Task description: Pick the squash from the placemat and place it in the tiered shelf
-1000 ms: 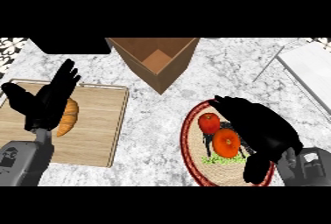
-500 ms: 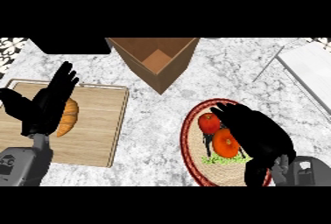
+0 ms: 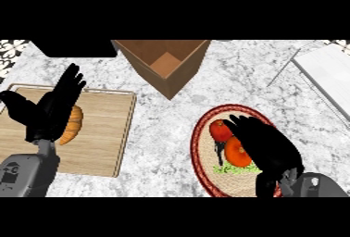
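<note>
The squash (image 3: 234, 152), orange and red, lies on a round woven placemat (image 3: 199, 152) with a red rim, at the right of the head view. My right hand (image 3: 268, 149) lies over the squash's right side, fingers straight and pointing up-left, hiding part of it. The tiered shelf (image 3: 167, 65), white on thin legs, stands at the back right. My left hand (image 3: 48, 111) rests open, fingers up, over the cutting board at the left.
A wooden cutting board (image 3: 103, 134) at the left carries a croissant (image 3: 71, 126), partly behind my left hand. A brown wooden box sits at the back centre, a black object (image 3: 75, 48) at the back left. Marble counter lies between board and placemat.
My right hand has drawn back toward me and to the left, now covering more of the squash. My left hand has stayed over the board.
</note>
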Tool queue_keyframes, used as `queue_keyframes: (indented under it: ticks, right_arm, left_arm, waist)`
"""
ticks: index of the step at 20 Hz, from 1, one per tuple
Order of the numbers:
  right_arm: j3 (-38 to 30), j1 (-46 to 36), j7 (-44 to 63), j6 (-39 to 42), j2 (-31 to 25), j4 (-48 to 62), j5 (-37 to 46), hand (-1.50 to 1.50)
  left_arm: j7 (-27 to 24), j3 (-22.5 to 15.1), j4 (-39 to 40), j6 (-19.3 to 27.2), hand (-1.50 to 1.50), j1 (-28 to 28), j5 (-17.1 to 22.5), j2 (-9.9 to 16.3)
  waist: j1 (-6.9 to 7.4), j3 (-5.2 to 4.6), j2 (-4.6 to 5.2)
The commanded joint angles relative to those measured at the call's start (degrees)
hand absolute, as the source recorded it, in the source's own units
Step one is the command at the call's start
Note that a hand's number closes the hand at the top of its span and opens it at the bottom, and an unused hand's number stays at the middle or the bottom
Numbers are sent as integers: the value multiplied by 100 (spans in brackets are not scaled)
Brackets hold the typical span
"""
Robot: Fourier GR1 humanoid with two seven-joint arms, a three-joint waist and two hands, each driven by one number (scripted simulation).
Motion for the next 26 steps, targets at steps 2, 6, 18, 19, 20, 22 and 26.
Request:
queue_keyframes:
  ticks: [2, 6, 18, 19, 20, 22, 26]
  right_arm:
    - [-162, 91, -176, 131, 447, 73, 410, -150]
    - [-145, 298, -994, -443, 236, 783, 930, -150]
    - [-293, 220, -1582, -565, 970, 2009, 1508, 150]
    - [-211, 335, -1498, -539, 1054, 1848, 1567, 150]
    - [-303, 471, -1793, -829, 922, 2048, 1550, 150]
    - [-190, 301, -1845, -719, 982, 2105, 1739, 150]
    - [16, 199, -2087, -1209, 1147, 1987, 2188, 150]
  left_arm:
    - [-154, 135, -114, -146, 0, 197, -144, -107]
    - [36, 51, -371, -64, 0, 262, -278, -210]
    - [-31, 308, -63, -299, 0, 57, -366, -364]
    - [-7, 438, 200, -343, 0, -281, -321, -292]
    - [-68, 298, 158, -236, 0, -13, -489, -389]
    - [7, 477, -40, -513, 0, 76, -273, -201]
    - [-13, 382, 75, -271, 0, -103, -526, -381]
  waist:
    - [5, -1, -2]
    - [14, 1, -1]
    - [12, 0, 4]
    - [-5, 0, 5]
    - [1, 0, 6]
    - [13, 0, 2]
    - [-1, -1, 2]
